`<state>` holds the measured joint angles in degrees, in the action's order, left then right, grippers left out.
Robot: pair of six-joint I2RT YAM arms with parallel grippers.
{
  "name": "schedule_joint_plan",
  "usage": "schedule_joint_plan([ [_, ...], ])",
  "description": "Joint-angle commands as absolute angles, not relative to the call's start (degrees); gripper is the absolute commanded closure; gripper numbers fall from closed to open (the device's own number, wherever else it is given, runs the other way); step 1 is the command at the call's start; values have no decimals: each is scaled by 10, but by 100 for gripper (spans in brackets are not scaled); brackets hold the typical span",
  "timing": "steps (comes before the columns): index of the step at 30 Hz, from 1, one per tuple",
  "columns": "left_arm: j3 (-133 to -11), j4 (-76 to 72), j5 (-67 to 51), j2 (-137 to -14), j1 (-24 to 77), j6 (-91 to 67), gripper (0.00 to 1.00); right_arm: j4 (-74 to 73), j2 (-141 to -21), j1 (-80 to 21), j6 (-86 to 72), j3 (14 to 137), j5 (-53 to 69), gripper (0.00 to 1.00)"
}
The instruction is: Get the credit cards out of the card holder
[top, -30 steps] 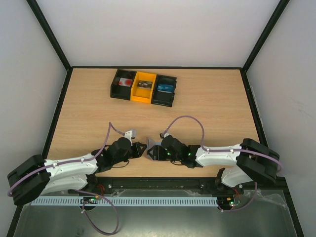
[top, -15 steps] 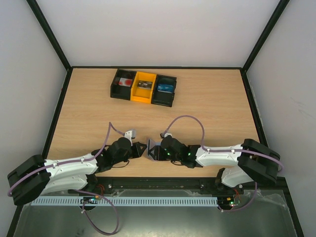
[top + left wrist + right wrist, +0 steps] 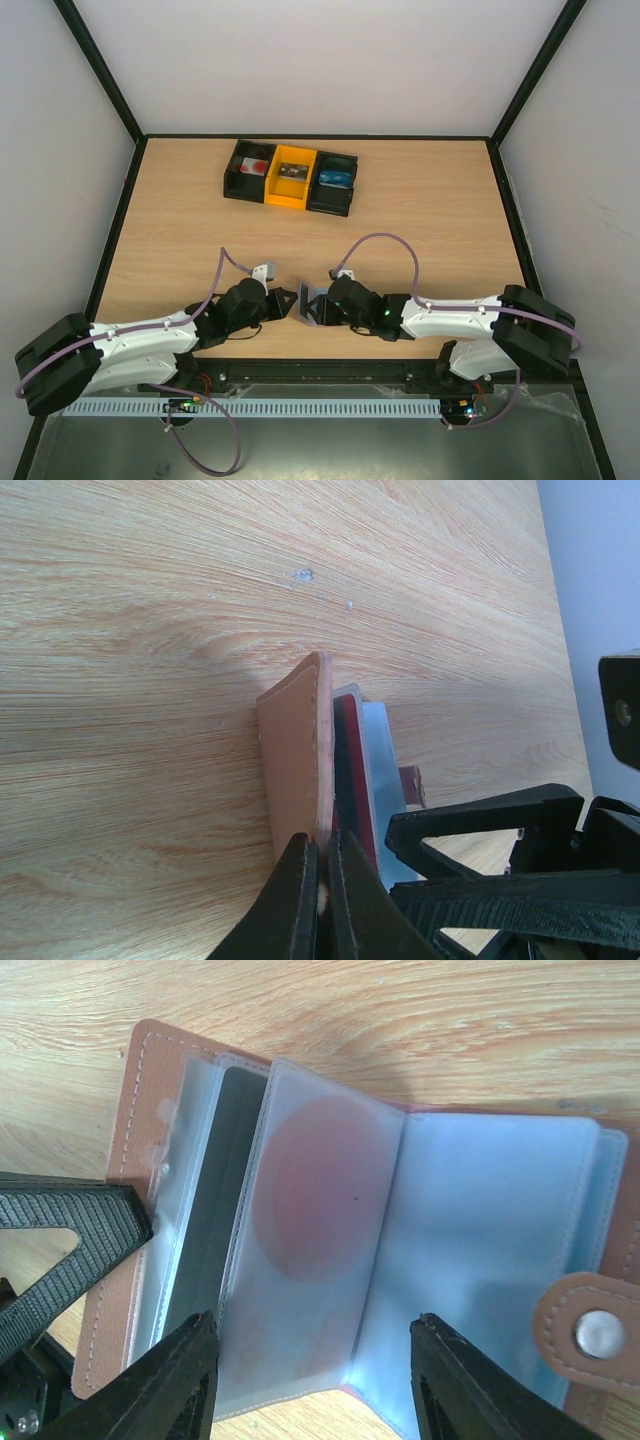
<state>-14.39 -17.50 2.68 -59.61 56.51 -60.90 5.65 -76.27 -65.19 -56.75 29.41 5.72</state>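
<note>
1. The table (image 3: pixel 420 220) is being used as the work surface. The work is being done at its near edge, between the two arm bases, where both wrists reach.
2. The bins (image 3: pixel 290 177), two black and one orange, are being left at the far side, well apart from both grippers. Nothing there is obstructing the work.
3. The holder (image 3: pixel 293 770) is being stood on edge on the table between the grippers. This is judged to be so that its pages can be fanned apart.
4. The left gripper (image 3: pixel 320 880) is being held pressed together, pinching the edge of the holder's brown cover as an anchor.
5. The right gripper (image 3: pixel 312 1322) is being held spread, its jaws straddling the lower edge of the clear sleeves (image 3: pixel 490 1230). No sleeve or card is seen being gripped.
6. The cards are being retained inside the sleeves.
   - The red card (image 3: pixel 325 1190) is being seen through cloudy film.
   - A dark card (image 3: pixel 235 1180) is being kept in the sleeve just to its left.
   - Neither has been taken out.
7. The sleeve film is judged the main obstacle, since the card faces are being covered by it.
8. The snap tab (image 3: pixel 590 1330) is being left at the right edge, beside the right jaw but not between the jaws.
</note>
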Motion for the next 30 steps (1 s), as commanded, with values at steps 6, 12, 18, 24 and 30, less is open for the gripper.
schedule_joint_plan([
  [6, -138, -159, 41, -577, 568, -605, 97, -26, -715, -654, -553, 283, -12, 50],
  [12, -138, -145, 53, -564, 568, -601, 97, -61, -695, -654, -553, 291, -35, 50],
  [18, -137, -141, 52, -564, 568, -599, 97, -52, -654, -654, -555, 303, -40, 54],
  [24, -134, -144, 54, -567, 568, -602, 97, 19, -664, -654, -552, 304, -2, 57],
  [30, -138, -129, 64, -560, 569, -611, 82, 68, -723, -655, -558, 299, 35, 62],
])
